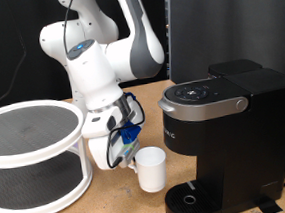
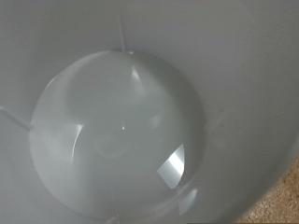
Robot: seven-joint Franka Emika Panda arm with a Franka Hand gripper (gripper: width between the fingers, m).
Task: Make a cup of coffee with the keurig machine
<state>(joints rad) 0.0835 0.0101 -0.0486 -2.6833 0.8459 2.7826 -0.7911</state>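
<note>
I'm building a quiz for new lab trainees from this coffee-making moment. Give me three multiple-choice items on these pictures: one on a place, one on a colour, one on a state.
1. In the exterior view, where does the cup stand?
A. On the wooden table, between the gripper and the keurig machine
B. On the machine's drip tray
C. On the white two-tier round shelf

2. What colour is the cup?
A. Black
B. White
C. Blue

3. What does the wrist view show of the cup's inside?
A. Full of dark coffee
B. Holding a pod
C. Empty, pale bottom bare

Answers:
1. A: the cup sits on the tabletop at the exterior view's left of the machine.
2. B: its wall is plain white.
3. C: only the bare, shiny bottom shows.
</note>
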